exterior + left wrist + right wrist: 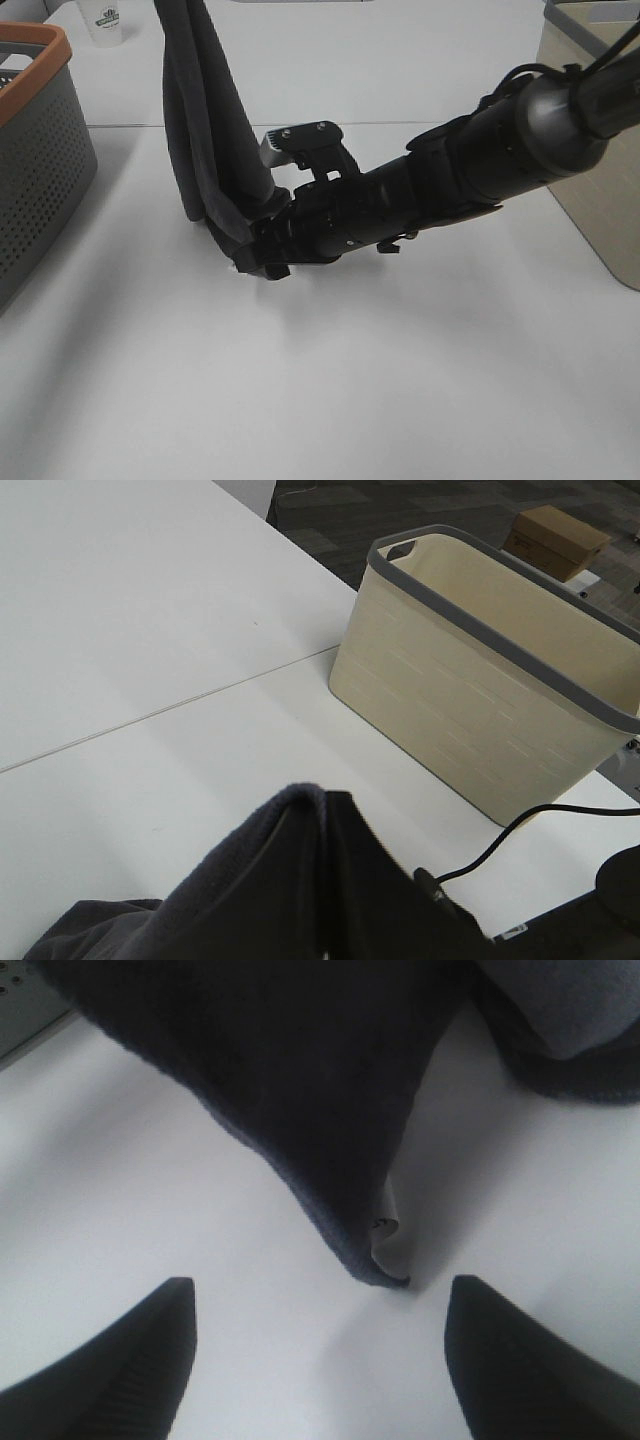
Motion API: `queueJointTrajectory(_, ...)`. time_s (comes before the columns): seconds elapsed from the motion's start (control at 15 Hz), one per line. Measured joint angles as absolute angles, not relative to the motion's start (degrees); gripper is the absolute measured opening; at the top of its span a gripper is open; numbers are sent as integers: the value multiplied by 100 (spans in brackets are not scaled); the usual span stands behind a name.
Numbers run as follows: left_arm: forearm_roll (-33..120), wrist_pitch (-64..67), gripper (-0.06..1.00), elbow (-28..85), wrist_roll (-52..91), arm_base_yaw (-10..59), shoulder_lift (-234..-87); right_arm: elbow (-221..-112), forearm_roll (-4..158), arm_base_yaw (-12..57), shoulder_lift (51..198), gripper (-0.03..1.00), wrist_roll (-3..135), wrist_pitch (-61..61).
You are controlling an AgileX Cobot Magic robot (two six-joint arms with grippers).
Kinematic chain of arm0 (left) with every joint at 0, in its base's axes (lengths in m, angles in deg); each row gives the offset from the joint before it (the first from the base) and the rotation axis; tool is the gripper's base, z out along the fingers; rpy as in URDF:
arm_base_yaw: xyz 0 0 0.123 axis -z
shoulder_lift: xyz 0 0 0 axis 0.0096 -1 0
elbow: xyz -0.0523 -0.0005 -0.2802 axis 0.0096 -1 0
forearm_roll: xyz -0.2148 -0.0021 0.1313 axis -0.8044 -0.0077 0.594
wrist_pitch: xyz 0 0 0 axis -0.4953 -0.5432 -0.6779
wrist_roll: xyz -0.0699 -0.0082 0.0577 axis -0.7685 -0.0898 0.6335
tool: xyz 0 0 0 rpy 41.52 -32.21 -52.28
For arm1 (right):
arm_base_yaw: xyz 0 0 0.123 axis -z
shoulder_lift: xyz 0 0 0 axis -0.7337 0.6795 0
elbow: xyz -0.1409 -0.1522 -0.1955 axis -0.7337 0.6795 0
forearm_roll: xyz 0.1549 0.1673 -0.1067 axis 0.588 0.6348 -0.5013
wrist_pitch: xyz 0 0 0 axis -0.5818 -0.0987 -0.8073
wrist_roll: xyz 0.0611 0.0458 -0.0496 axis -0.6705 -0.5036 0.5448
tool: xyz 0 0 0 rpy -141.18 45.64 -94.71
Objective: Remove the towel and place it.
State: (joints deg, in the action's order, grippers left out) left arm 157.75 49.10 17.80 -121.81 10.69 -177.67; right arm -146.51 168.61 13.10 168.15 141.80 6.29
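Nearest our high camera, the right arm (470, 165) stretches leftward across the white bench (400, 390), hiding the middle of it. Its right tool (262, 262) sits at the lower end of the towel (205, 120), which hangs as a dark column from above the frame. We see a grey basket (40, 170) with an orange rim at left, a cup (103, 20) behind it and a beige bin (585, 170) at right.

From the left wrist, the left tool (330, 875) is clenched on the towel, cloth bunched over its tip. Beyond it are the bin, a black cable (500, 840) and, on the floor, a cardboard box (555, 535).

From the right wrist, the fingertips (140, 1360) stand released and wide apart. The towel's corner and white tag (385, 1235) dangle just ahead of them.
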Motion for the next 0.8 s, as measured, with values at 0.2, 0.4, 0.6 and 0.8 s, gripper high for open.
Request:
queueJointTrajectory(0.2, 15775, 4910, 0, 1780, -12181, 1069, -17767, -15046, 16861, 978, 17176, 67, 14008, 154)
queueJointTrajectory(0.4, 15775, 4910, 0, 1780, -12181, 1069, -17767, -15430, 16861, 841, 17496, 67, 13602, -310)
queueJointTrajectory(0.6, 15781, 4910, 0, 1780, -12181, 1069, -17767, -15562, 16866, 841, 17766, 65, 13286, -431)
queueJointTrajectory(0.8, 15781, 4910, 0, 1780, -12181, 1069, -17767, -15619, 16866, 841, 17834, 60, 13286, -396)
